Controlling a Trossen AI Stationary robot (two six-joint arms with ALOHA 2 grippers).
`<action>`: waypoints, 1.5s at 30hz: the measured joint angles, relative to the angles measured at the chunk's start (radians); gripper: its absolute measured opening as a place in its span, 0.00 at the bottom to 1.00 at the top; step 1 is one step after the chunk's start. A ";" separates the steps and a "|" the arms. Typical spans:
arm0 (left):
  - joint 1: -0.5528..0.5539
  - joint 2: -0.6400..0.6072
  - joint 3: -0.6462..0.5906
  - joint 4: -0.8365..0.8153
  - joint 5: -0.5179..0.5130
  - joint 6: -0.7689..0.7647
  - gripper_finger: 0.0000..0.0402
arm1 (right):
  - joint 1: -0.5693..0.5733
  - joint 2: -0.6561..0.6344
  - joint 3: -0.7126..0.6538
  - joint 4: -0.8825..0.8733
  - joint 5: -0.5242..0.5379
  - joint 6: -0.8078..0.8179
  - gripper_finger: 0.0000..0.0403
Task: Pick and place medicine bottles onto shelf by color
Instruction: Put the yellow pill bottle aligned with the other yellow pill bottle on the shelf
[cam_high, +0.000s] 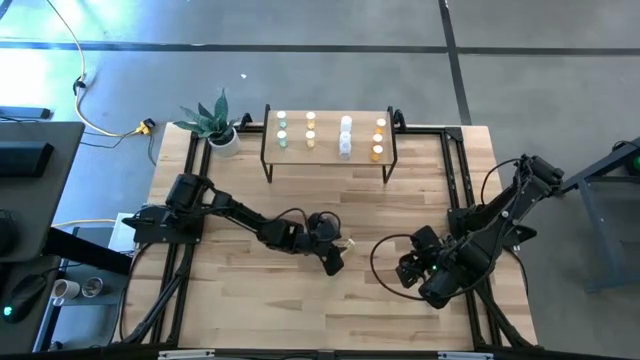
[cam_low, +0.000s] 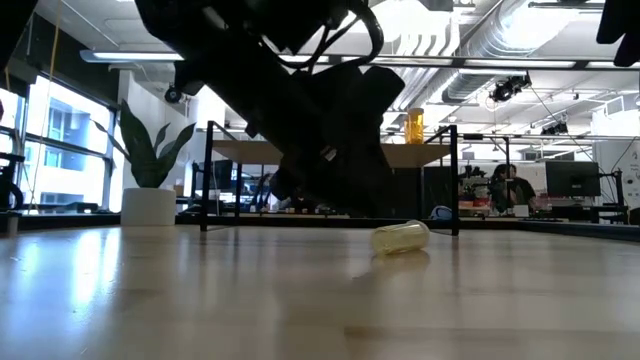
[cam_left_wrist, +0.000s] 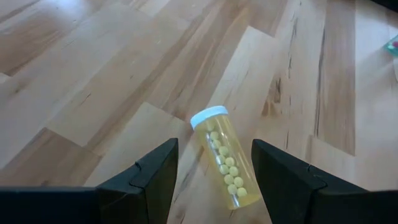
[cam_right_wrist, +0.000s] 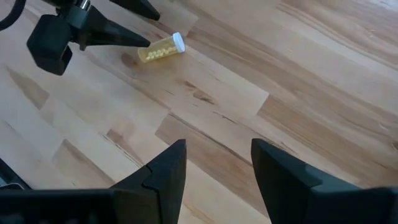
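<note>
Mid-table in the high view, roughly 6 o'clock from the shelf (cam_high: 330, 130), my left gripper (cam_high: 337, 257) sits low over one yellow medicine bottle (cam_left_wrist: 224, 165). That bottle lies on its side on the plank tabletop (cam_high: 250, 180), pale cap (cam_left_wrist: 209, 116) pointing away from the wrist, yellow pills visible through the wall. Left fingers (cam_left_wrist: 152, 171) are spread, one on each flank of the bottle; I can't tell whether either is touching it. Nothing pinched yet.

Right gripper (cam_right_wrist: 217, 168) waits at about 3 o'clock of the bottle, well apart, fingers spread and holding nothing. From its wrist camera the bottle (cam_right_wrist: 160, 48) shows beside the left gripper's tips.

Shelf top already carries bottles in columns: green at its 9 o'clock end, then yellow, white, orange toward 3 o'clock. Exact count per column is hard to read. Potted plant (cam_high: 212, 124) stands just beside the shelf's 9 o'clock end.

My read: the step in hand is the grasp on the lying bottle. To do it well I'd:
- keep the bottle centred between the fingers, since it can roll
- descend until the pads bracket the body below the cap, not the cap
- close gently across the round body
- lift straight, then tip it upright for the yellow column.

Risk: a fingertip nudge could send it rolling toward 3 o'clock.
</note>
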 joint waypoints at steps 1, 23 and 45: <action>0.000 0.000 0.000 0.000 0.000 0.000 0.48 | 0.000 0.000 0.000 -0.003 0.000 0.002 0.43; 0.004 0.071 0.002 0.054 0.058 -0.044 0.48 | -0.046 0.000 0.000 -0.003 0.004 0.005 0.43; 0.004 0.087 0.002 0.023 0.052 0.061 0.22 | -0.051 0.000 0.000 -0.003 0.004 0.005 0.43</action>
